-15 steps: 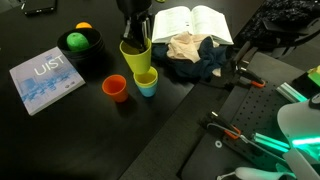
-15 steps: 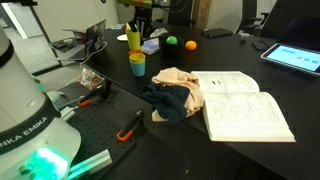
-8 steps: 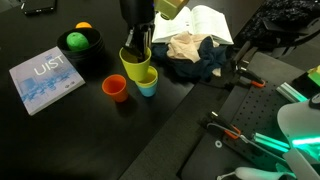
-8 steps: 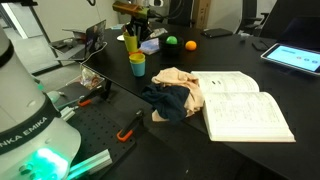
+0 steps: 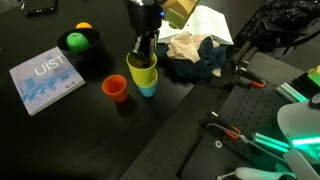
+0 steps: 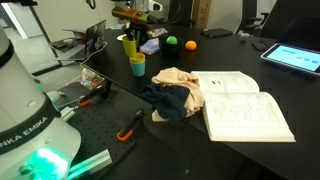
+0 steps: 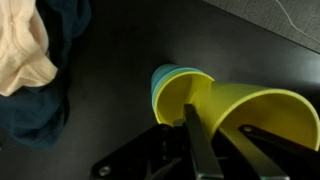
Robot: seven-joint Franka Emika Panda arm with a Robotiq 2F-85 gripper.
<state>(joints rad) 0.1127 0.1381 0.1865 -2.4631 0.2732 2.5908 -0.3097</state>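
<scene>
My gripper (image 5: 139,50) is shut on the rim of a yellow-green cup (image 5: 141,70), one finger inside it and one outside. It holds the cup just above a light blue cup (image 5: 148,88) on the black table. In the wrist view the yellow cup (image 7: 235,110) fills the lower right, with the blue cup's rim (image 7: 165,78) showing behind it. In an exterior view the gripper (image 6: 130,38) carries the yellow cup (image 6: 130,47) over the blue cup (image 6: 137,66). An orange cup (image 5: 115,88) stands to the left of the blue one.
A heap of dark blue and beige cloth (image 5: 193,55) lies right of the cups, beside an open book (image 5: 195,20). A black bowl with balls (image 5: 79,42) and a blue book (image 5: 45,78) lie to the left. Tools lie on the grey bench (image 5: 240,135).
The gripper has carried the yellow cup a little down, toward the blue cup. Nothing else moved.
</scene>
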